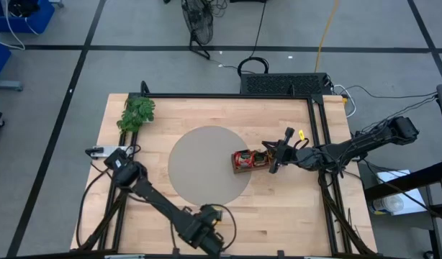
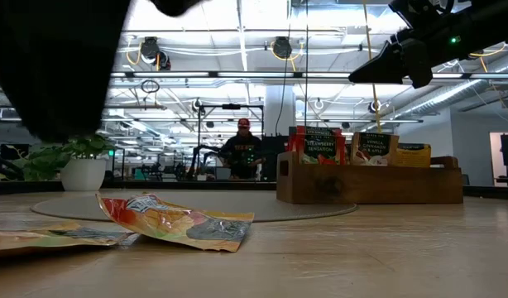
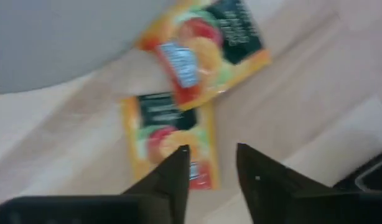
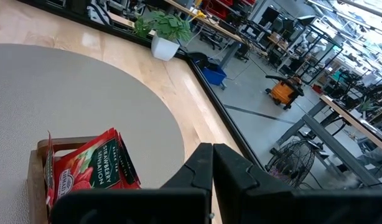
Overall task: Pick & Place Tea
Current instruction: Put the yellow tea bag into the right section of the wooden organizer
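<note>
Plant [image 1: 137, 112] sits at the far left corner of the table [image 1: 293, 208]. Left gripper [image 3: 211, 163] hangs low near the table's front edge, fingers [image 3: 171, 177] slightly apart w/ nothing between them, poised right above two orange-yellow sachets [image 3: 172, 143] lying flat on the wood just off the round grey mat [image 1: 208, 162]. One sachet [image 3: 206, 50] lies just beyond the fingertips, at the mat's rim; the other is partly under the fingertips, the two touching or overlapping at a corner. Low view shows the same pair [image 2: 175, 220] crumpled flat in the foreground, the left arm a dark blur overhead.

Centre-right, the wooden tray [image 1: 251, 161] rests at the mat's right edge, holding upright sachets: red ones [image 4: 94, 168] at one end, a grey-white one [image 2: 373, 149] and a yellow one [image 2: 412, 154] further along. Right gripper [image 4: 212, 163] hovers just above and beside the tray, fingers pressed together, empty, approx. over the tray's end away from the mat centre. A person [image 2: 242, 151] stands in the room beyond.
</note>
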